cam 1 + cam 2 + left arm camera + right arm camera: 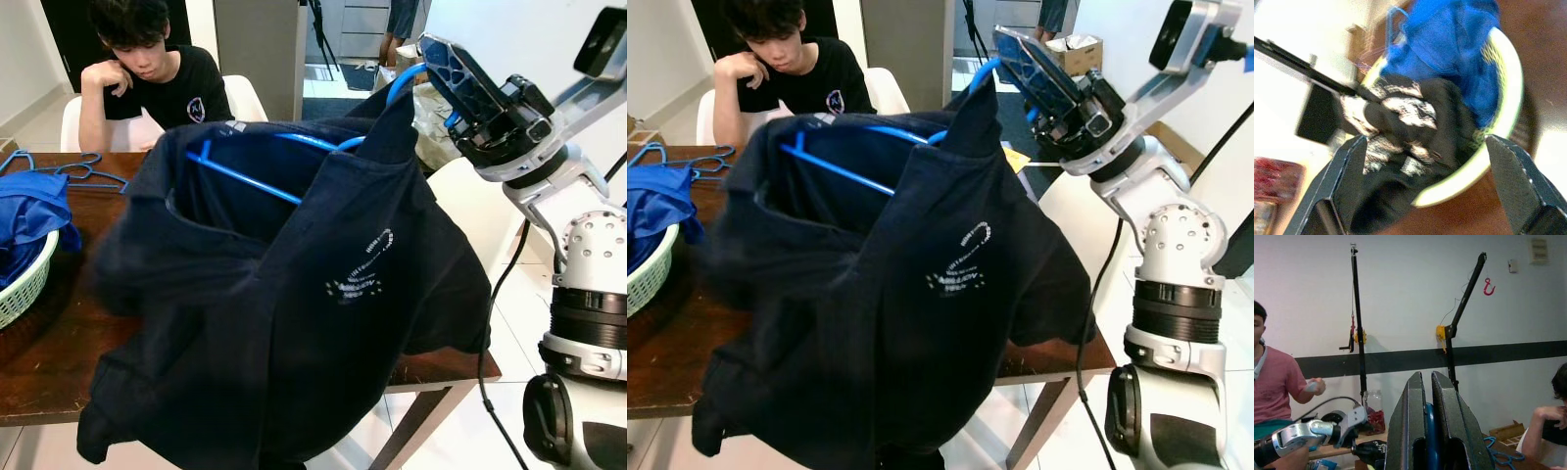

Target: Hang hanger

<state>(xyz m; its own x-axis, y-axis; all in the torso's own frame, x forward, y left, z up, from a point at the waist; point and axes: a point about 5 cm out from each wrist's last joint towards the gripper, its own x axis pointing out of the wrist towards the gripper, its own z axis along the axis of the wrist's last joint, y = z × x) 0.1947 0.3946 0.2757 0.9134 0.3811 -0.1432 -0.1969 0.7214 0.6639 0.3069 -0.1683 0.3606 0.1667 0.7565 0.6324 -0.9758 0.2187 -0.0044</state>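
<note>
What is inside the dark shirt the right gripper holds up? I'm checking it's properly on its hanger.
A blue hanger shows through the dark shirt collar; its hook is clamped in the right gripper. Fabric covers only one of its ends.

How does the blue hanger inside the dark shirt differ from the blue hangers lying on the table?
The hanger in the shirt is lifted, pinched at its hook by the right claw; the spare hangers lie flat on the table, untouched. The first carries a dark shirt; the spare ones are bare. Both are blue.

silver right arm [1176,245], black ribbed joint ring, long black fingers [1449,416]
</note>
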